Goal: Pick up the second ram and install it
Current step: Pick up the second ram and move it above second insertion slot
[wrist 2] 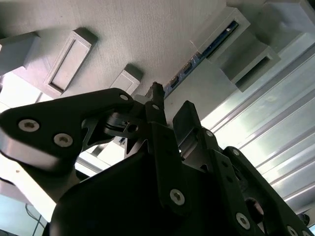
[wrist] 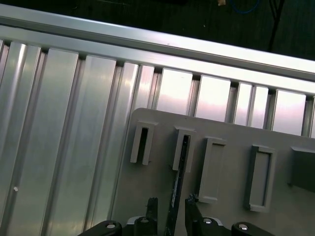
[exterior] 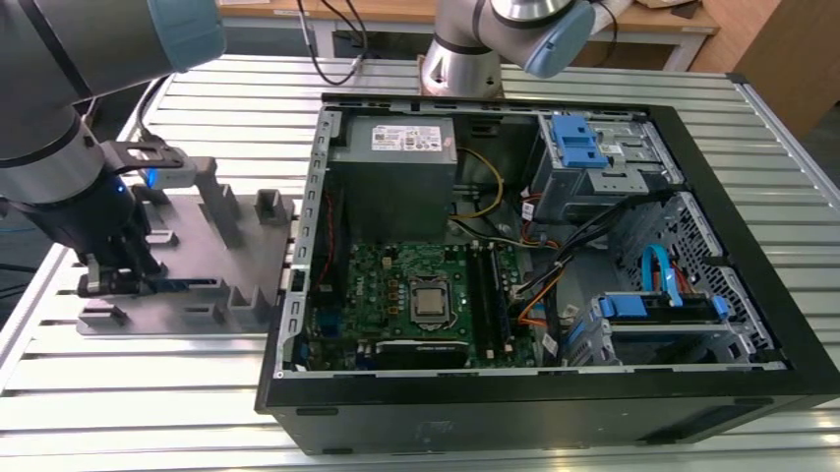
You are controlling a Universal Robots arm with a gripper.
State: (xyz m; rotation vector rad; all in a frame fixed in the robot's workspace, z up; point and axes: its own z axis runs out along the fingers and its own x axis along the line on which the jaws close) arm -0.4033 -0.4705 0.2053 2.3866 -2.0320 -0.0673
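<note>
The arm reaches down over the grey fixture (exterior: 216, 251), which lies flat on the ribbed aluminium surface (exterior: 132, 393). The second ram (wrist: 180, 160) stands on its long edge in one of the fixture's raised slot blocks, near the fixture's edge that faces the exterior view's bottom. It is a thin dark strip with a bluish tint along it. One end of the strip sits in the block, and the rest runs out of it towards the arm.

The end effector (wrist: 172, 204) hangs directly above the fixture with its two black fingers (wrist: 153, 209) lowered on either side of the ram's free stretch. It is released: in both wrist views the jaws stand apart, with a sliver of grey fixture showing between one finger and the board. The ram is seated in the fixture, not lifted.

Beside the fixture, towards the exterior view's right, the black computer case (exterior: 525, 403) lies on its side with its panel off. A green motherboard (exterior: 393, 280) and a grey power supply (exterior: 393, 162) are exposed inside it
</note>
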